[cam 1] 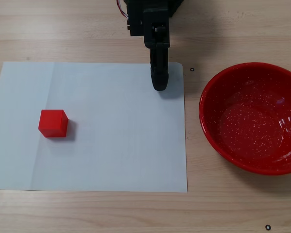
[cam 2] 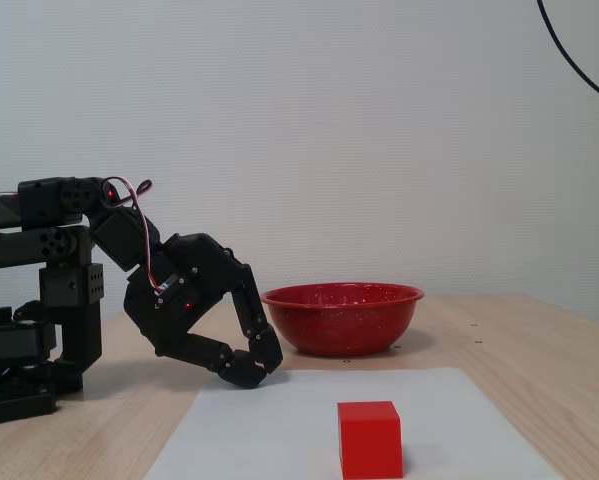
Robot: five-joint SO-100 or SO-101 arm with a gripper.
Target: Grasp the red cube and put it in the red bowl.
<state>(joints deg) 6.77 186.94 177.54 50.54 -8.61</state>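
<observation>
Nearest the camera, the red cube (cam 2: 370,438) was seen on white paper (cam 1: 111,145), well apart from the red bowl (cam 1: 254,118) on the table (cam 1: 87,29); the gripper (cam 2: 249,368) was empty, jaws closed

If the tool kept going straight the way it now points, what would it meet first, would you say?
Probably the white paper sheet. The tool points down and forward, its tip just above the sheet's edge. The red cube and red bowl lie off to either side.
</observation>
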